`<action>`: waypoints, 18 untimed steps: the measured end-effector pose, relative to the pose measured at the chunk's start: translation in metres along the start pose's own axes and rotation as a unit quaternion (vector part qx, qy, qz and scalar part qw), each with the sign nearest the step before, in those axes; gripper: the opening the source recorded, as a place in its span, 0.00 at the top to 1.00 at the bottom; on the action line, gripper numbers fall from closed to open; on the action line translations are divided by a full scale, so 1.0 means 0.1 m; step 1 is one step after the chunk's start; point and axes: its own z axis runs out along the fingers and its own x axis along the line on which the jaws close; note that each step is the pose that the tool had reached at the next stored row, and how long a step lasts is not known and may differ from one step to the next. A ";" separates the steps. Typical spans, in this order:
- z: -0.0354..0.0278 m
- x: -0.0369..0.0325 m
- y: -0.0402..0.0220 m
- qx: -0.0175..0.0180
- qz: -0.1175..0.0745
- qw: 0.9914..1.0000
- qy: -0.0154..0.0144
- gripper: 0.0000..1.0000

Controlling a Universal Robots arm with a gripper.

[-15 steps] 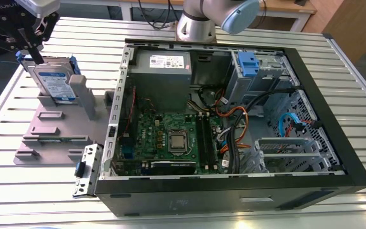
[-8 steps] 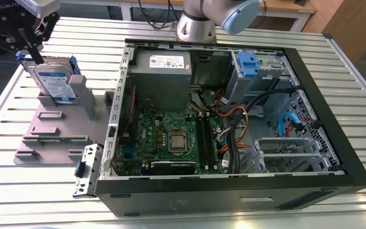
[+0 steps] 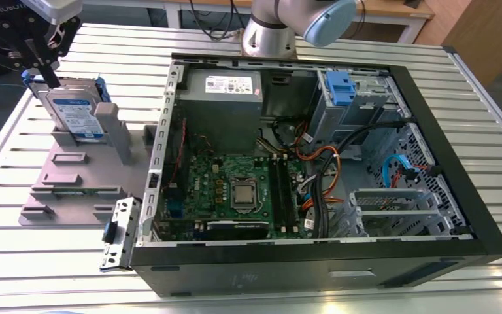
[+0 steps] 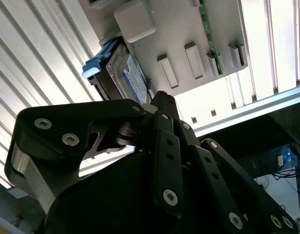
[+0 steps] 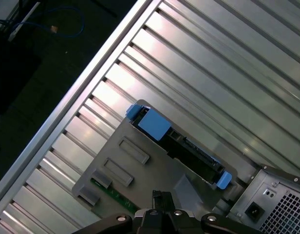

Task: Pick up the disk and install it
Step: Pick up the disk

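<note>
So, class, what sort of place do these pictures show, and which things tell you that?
Probably a robotics lab or test bench for computer assembly: a robot arm stands beside an opened computer case on a slatted metal table, with the disk standing in a grey fixture.

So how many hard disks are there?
1. The disk stands on edge in the grey holder at the exterior view's left, beside the open computer. More may be hidden inside its drive bays.
</note>
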 end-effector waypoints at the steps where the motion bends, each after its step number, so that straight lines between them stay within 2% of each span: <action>1: 0.000 0.000 0.000 0.000 0.000 1.000 0.000 0.89; 18: 0.000 0.000 0.000 0.000 -0.005 1.000 0.000 0.89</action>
